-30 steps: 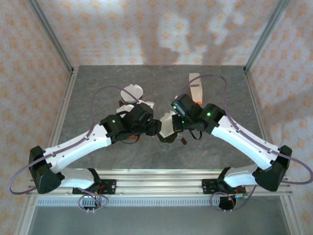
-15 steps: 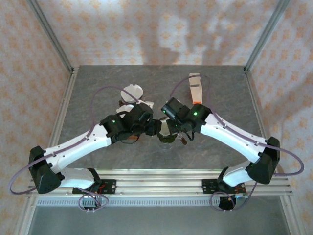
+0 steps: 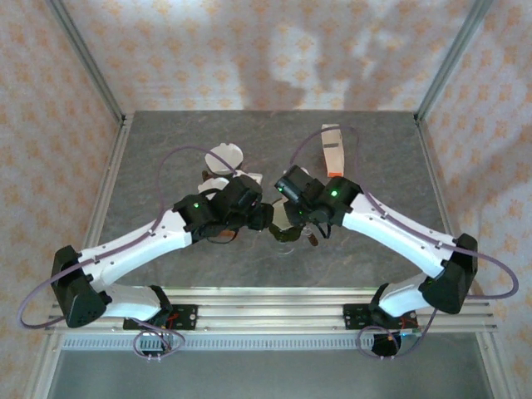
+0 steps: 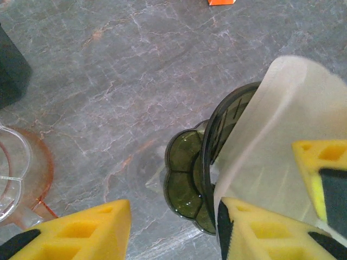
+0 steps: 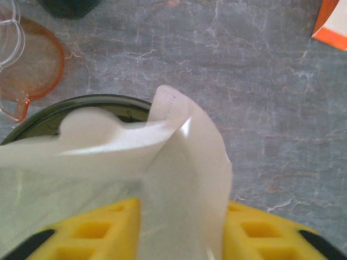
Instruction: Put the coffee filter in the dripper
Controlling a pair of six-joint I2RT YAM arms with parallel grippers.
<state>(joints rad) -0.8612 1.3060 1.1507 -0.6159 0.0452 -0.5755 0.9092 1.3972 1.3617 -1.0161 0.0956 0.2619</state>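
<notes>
Grey tabletop point(image 4: 108, 81) carries one dripper point(image 4: 184, 179) with one filter point(image 5: 184, 179) in it. We see the left fingers point(image 4: 92, 227) parted astride its rim and the right fingers point(image 5: 108, 227) parted loosely around the filter.

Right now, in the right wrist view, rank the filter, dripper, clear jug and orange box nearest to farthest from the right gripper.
1. Filter, between the jaws.
2. Dripper, just beyond, left.
3. Clear jug, upper left.
4. Orange box, top right corner.

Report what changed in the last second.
The right gripper turned slightly over the dripper and opened, letting go of the filter, which now stands in the dripper's mouth. The left gripper stayed open at the dripper; the box at the back did not move.
</notes>
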